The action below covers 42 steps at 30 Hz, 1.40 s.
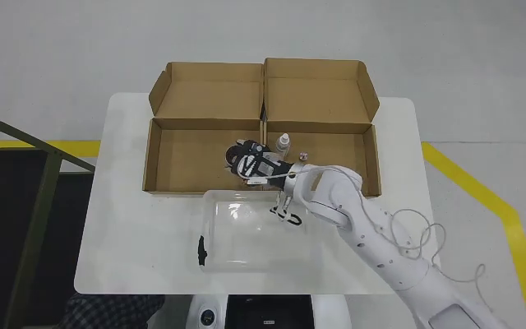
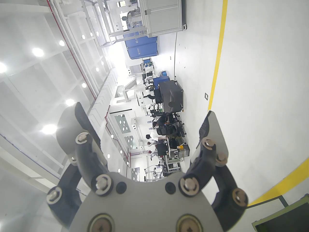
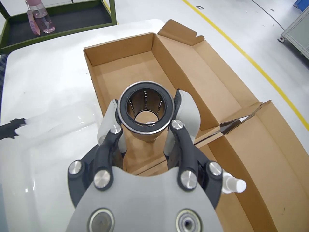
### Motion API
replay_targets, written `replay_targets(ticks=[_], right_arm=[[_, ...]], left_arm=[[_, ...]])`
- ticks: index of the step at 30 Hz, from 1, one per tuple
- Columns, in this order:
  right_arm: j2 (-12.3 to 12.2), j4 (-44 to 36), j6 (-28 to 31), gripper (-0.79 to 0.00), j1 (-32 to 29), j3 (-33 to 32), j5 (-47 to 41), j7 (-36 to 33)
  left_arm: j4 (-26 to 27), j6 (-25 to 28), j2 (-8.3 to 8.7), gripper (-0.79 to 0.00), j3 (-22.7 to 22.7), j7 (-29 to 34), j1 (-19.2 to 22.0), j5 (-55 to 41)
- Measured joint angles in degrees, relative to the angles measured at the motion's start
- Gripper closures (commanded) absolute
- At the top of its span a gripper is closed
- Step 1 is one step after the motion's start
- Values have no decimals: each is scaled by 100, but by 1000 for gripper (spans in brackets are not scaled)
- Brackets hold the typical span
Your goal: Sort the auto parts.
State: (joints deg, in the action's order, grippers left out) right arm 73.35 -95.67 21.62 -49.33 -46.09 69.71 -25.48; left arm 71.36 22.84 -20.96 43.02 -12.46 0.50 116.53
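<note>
Right tool (image 3: pixel 147 112) pinches a linear bearing (image 3: pixel 157 105), bore toward the wrist camera, above the right end of the left cardboard box (image 1: pixel 177 160); not yet released, and that box holds another small part. Right cardboard box (image 1: pixel 329 152) holds a small white bottle (image 1: pixel 283 142) and a small round piece (image 1: pixel 304 155). Clear tray (image 1: pixel 246 238), nearer the robot on the table (image 1: pixel 123 206), has one black piece at its edge. Left tool (image 2: pixel 144 131) is spread, holding nothing. Judged: sorting nearly done.
</note>
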Motion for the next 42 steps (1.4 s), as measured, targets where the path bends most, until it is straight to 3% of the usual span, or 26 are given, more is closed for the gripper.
replay_targets(ticks=[19,21,25,33,37,42], right_arm=[[567,1598,-1071,0,882,684,13,27],[613,1727,-1123,-31,922,714,17,19],[693,1912,-1183,-172,985,770,50,3],[818,2203,-1296,-252,1044,811,196,-48],[861,2282,-1286,-363,1038,813,258,-66],[903,2338,-1262,-366,1006,780,318,-87]], left_arm=[[0,0,0,-785,0,0,0,0],[0,0,0,-785,0,0,0,0],[0,0,0,-785,0,0,0,0],[0,0,0,-785,0,0,0,0],[0,0,0,-785,0,0,0,0],[0,0,0,-785,0,0,0,0]])
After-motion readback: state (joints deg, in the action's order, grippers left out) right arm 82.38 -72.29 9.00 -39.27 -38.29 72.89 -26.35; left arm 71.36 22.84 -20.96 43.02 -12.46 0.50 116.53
